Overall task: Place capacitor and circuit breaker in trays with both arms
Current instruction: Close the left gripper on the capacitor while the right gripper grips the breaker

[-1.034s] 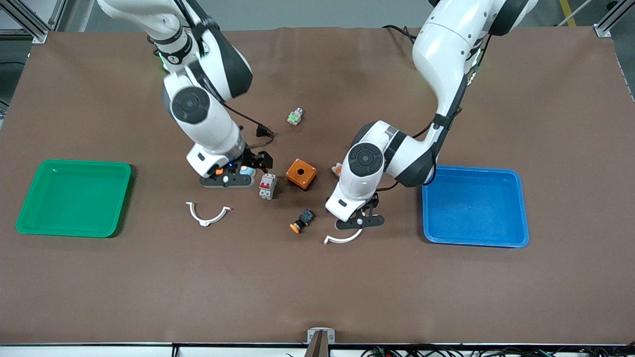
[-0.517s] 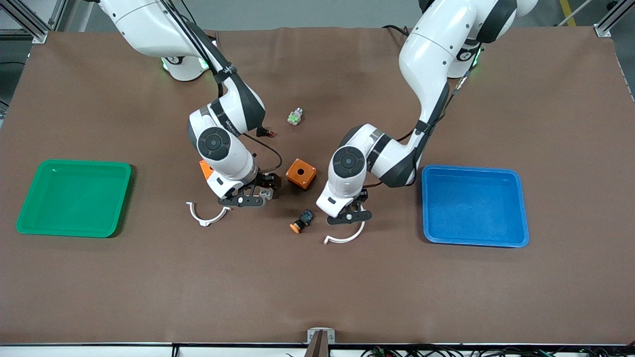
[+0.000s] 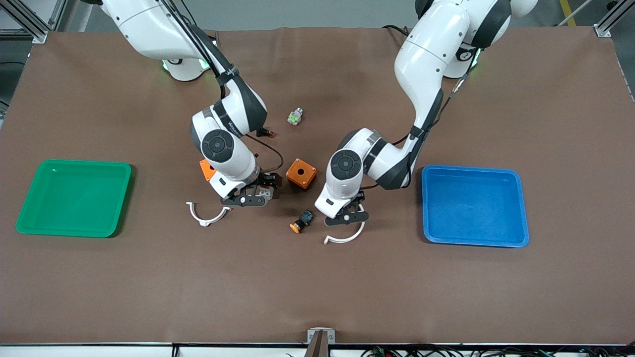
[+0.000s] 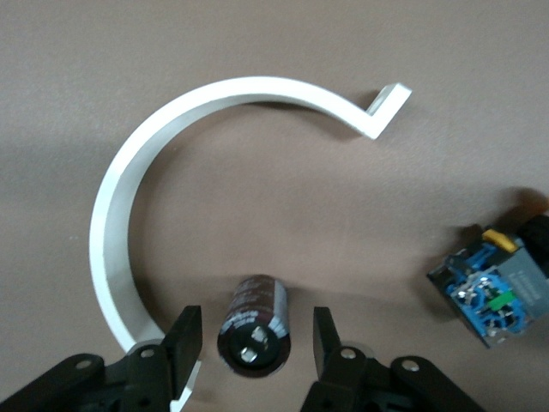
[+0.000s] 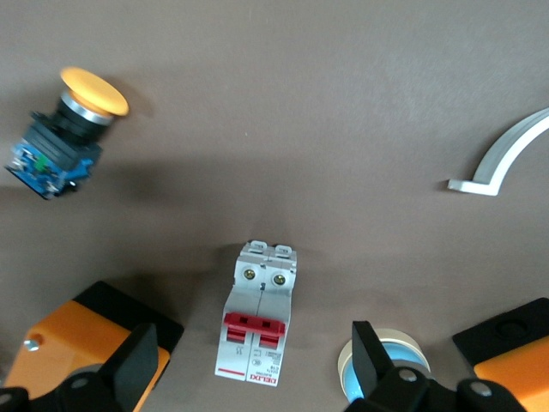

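Observation:
The capacitor (image 4: 255, 324), a small black cylinder, lies on the brown mat inside the curve of a white clip (image 4: 163, 163). My left gripper (image 4: 257, 333) is open and low over it, one finger (image 4: 185, 339) on each side and both apart from it. In the front view this gripper (image 3: 353, 210) hides the capacitor. The circuit breaker (image 5: 257, 322), white-grey with red toggles, lies flat on the mat. My right gripper (image 5: 255, 343) is open and straddles it without touching. In the front view this gripper (image 3: 266, 187) covers most of the breaker.
A green tray (image 3: 74, 198) is at the right arm's end and a blue tray (image 3: 474, 206) at the left arm's end. An orange box (image 3: 300, 173), an orange-capped push button (image 3: 301, 221), two white clips (image 3: 207, 214) (image 3: 345, 238) and a blue-and-white part (image 5: 382, 365) crowd the grippers.
My right gripper has moved down over the circuit breaker. My left gripper has shifted a little toward the right arm's end and lower. Both stay open.

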Controlling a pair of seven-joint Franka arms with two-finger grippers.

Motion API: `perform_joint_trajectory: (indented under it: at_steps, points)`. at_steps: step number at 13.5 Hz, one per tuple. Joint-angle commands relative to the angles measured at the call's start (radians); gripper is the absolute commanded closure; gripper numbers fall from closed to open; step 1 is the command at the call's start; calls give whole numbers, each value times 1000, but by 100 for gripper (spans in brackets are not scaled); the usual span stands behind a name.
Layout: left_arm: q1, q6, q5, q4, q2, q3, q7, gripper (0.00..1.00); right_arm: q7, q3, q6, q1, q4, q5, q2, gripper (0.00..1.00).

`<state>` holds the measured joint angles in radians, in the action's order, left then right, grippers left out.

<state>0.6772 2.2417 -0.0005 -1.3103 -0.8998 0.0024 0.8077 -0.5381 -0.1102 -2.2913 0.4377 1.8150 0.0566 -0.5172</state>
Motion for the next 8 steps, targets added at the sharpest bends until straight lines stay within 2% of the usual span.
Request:
perform_joint_trajectory:
  at_steps: [1, 5, 8]
  points:
    - [10, 13, -4, 19, -13, 11, 21, 44, -5, 3, -10, 18, -22, 17, -46, 0]
    - [13, 13, -6, 11, -13, 11, 24, 51, -5, 3, -14, 13, -20, 17, -57, 2]
    - [13, 13, -1, 11, -13, 11, 19, 73, -6, 3, -10, 15, -20, 17, -57, 26]
